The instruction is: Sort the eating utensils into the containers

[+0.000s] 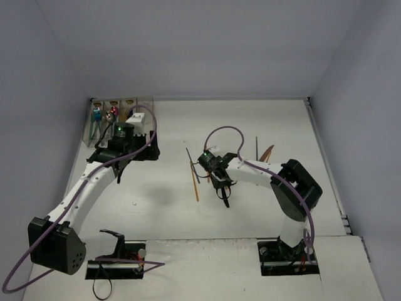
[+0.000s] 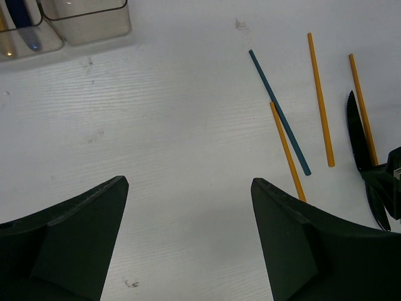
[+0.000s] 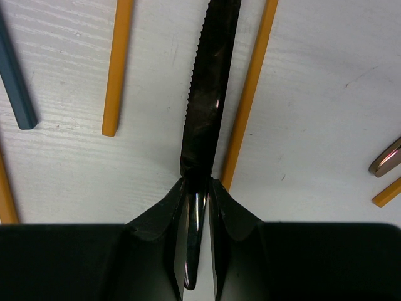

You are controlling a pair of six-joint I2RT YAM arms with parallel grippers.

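Observation:
My right gripper [image 3: 199,182] is shut on the handle of a black serrated knife [image 3: 210,81] that lies on the white table; in the top view this gripper [image 1: 220,185] is at mid-table. Orange sticks [image 3: 118,63] [image 3: 250,94] flank the blade, and a teal stick [image 3: 14,81] lies further left. My left gripper [image 2: 190,185] stands open over bare table, nothing between its fingers. It hangs just in front of the containers [image 1: 119,111] at the far left. These pale bins [image 2: 88,25] hold blue and pink utensils [image 1: 97,116].
More sticks and a copper-coloured handle [image 3: 385,158] lie right of the knife, seen as a small cluster [image 1: 265,152] at the far right. Grey walls enclose the table on three sides. The arm bases [image 1: 288,257] sit at the near edge.

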